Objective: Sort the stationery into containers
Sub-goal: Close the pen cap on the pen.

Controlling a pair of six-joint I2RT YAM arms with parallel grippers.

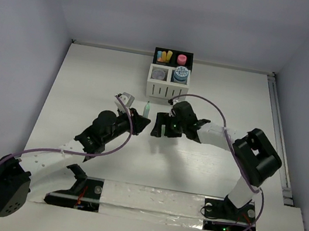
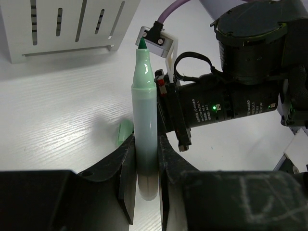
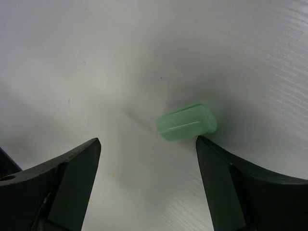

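Note:
My left gripper (image 2: 144, 178) is shut on an uncapped pale green marker (image 2: 145, 120), tip pointing away; from above the marker (image 1: 146, 109) shows left of the right arm. Its green cap (image 3: 186, 122) lies on the table just beyond my right gripper's (image 3: 148, 141) right fingertip; that gripper is open, empty and points down. The cap also shows in the left wrist view (image 2: 124, 133), behind the marker. The four-compartment organiser (image 1: 168, 88) stands at the back: yellow and orange stubs (image 1: 164, 56), a pink stub (image 1: 181, 59) and blue-white rolls (image 1: 180, 73) are in it.
The right arm's wrist (image 2: 240, 96) is close to the right of the held marker. The organiser's white slatted wall (image 2: 72, 24) is ahead to the left. A rail (image 1: 278, 136) runs along the table's right edge.

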